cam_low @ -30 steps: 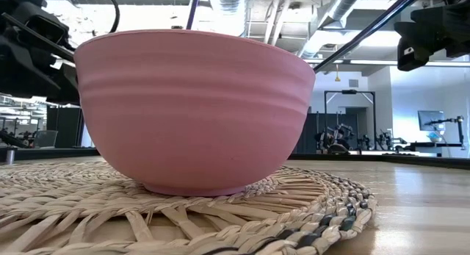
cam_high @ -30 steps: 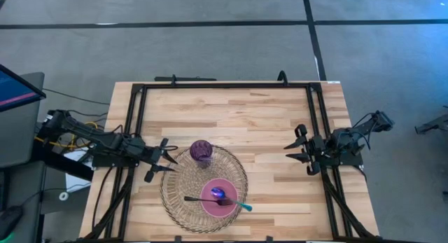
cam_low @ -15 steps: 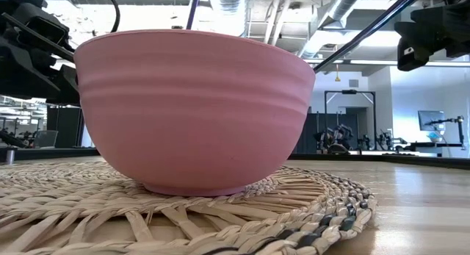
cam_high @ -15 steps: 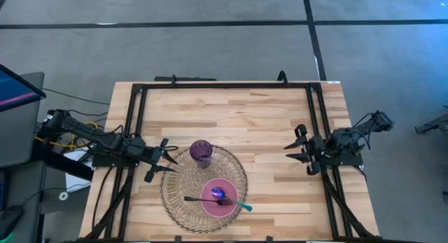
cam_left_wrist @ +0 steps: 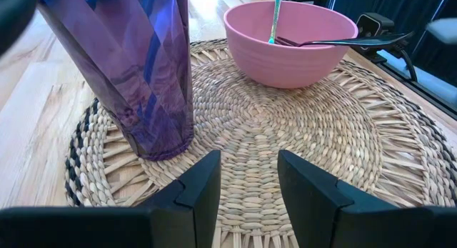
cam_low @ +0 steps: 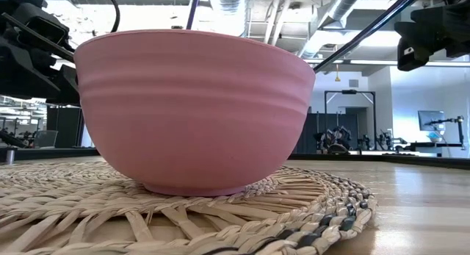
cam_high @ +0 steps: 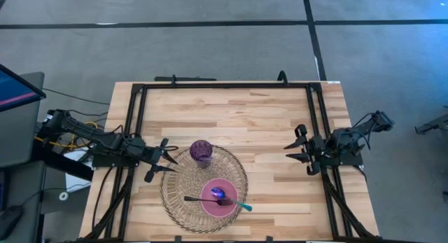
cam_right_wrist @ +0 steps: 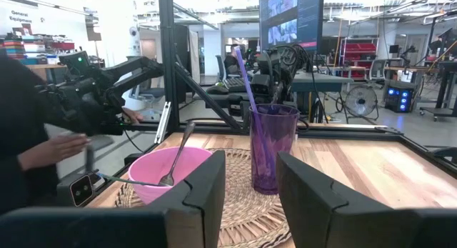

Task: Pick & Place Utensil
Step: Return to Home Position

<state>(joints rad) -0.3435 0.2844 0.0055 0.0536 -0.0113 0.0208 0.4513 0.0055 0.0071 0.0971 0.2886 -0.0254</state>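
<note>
A pink bowl (cam_high: 219, 198) sits on a round woven mat (cam_high: 203, 189) near the table's near edge. In the bowl a dark fork (cam_high: 198, 199) and a teal-handled spoon (cam_high: 234, 204) lean on the rim (cam_left_wrist: 289, 23). A purple cup (cam_high: 201, 151) holding a purple utensil (cam_right_wrist: 246, 80) stands on the mat's far side. My left gripper (cam_high: 165, 162) is open at the mat's left edge, beside the cup (cam_left_wrist: 143, 69). My right gripper (cam_high: 297, 148) is open at the table's right side, well off the mat.
A black frame (cam_high: 224, 85) runs round the tabletop. Bare wood lies between the mat and my right gripper and across the far half (cam_high: 231, 113). A person's arm (cam_right_wrist: 43, 144) shows beyond the table in the right wrist view. A monitor (cam_high: 15, 89) stands left of the table.
</note>
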